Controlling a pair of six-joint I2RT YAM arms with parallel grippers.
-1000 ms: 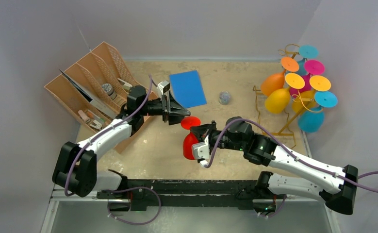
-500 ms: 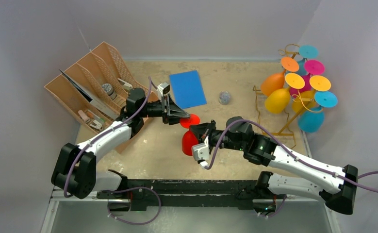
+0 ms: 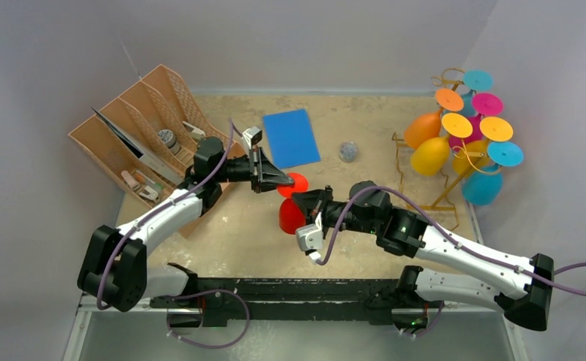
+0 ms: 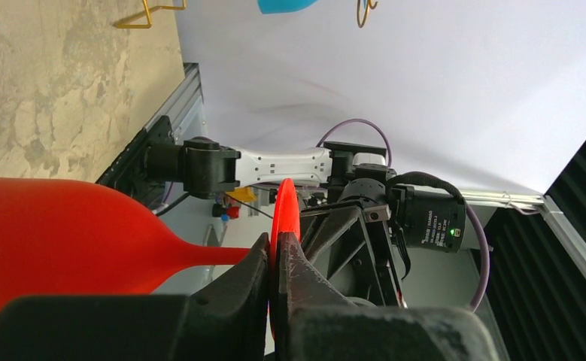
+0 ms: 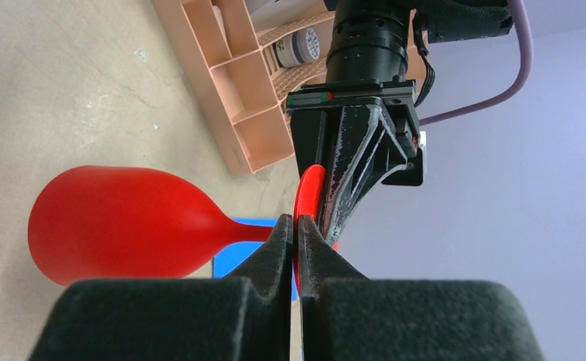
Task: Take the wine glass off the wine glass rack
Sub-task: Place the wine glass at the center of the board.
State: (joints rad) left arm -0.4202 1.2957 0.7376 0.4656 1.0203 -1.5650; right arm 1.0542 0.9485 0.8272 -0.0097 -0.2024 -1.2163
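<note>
Pinching the flat round foot of the red wine glass [image 3: 289, 218] from 2 sides, both grippers meet at the centre of the top view. The left gripper [image 3: 284, 180] comes in from the left with its jaws closed narrow on the foot's rim. The right gripper [image 3: 299, 198] reaches from the lower right, and its jaws also clamp the disc. In the left wrist view the black fingers [image 4: 241, 282] squeeze the thin red disc, with the bowl filling the left of the frame. The right wrist view shows the same grip, with the bowl at the left over the sandy table [image 5: 71, 90]. The wine glass rack [image 3: 449, 189] stands well apart at the right edge, holding orange, yellow, pink and teal glasses. A brown organizer [image 3: 116, 147] sits at the upper left.
</note>
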